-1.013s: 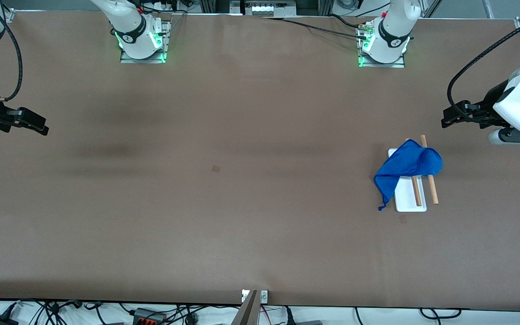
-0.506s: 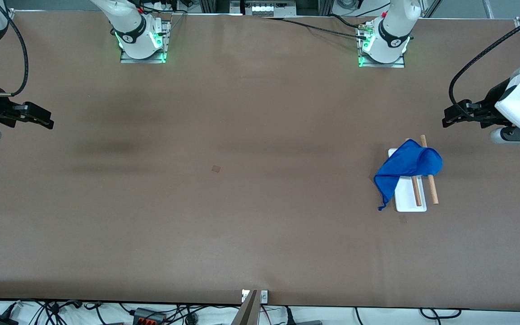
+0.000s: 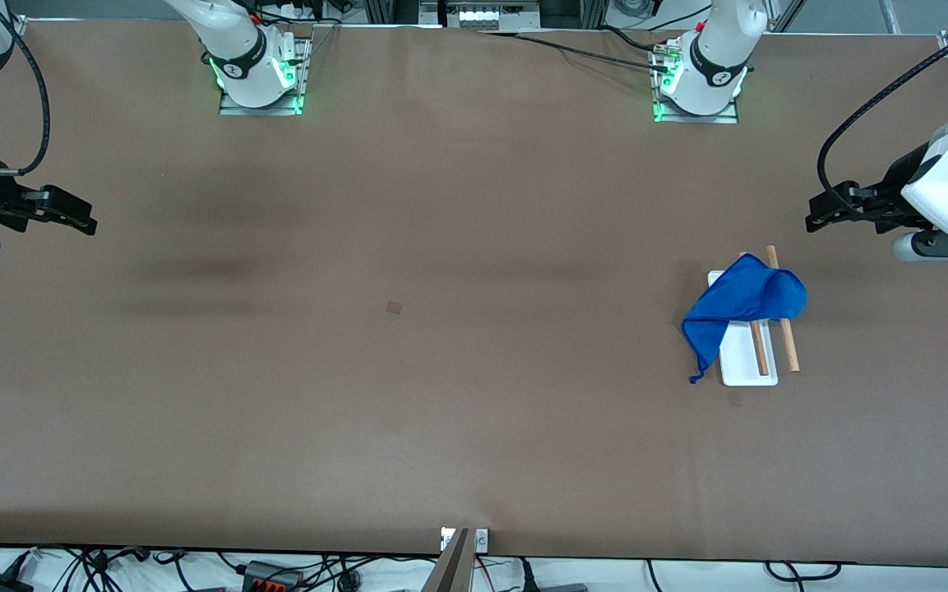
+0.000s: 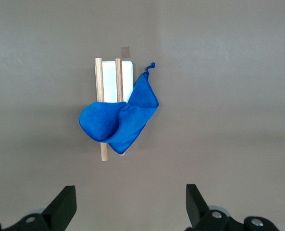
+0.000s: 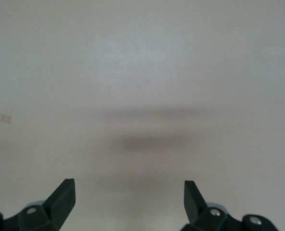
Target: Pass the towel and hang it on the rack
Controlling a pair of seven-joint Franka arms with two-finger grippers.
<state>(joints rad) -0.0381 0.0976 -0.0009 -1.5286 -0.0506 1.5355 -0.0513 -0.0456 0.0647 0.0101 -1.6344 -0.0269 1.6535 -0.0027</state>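
Front view: the bright royal-blue fuzzy square towel [image 3: 738,308] drapes limply over the white-based rack [image 3: 749,362] with two wooden rods; soft and light, best pinched at a bunched fold. Near the rack the left gripper [image 3: 820,215] hangs spread and empty; well apart, the right gripper [image 3: 71,220], likewise spread.

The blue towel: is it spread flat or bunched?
Bunched: the towel drapes in folds over the rack rods, one corner trailing down.

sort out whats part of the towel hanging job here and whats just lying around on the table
Part of the job:
towel, draped over the rack
rack
left gripper, open
right gripper, open

Just lying about:
small tape square on the table
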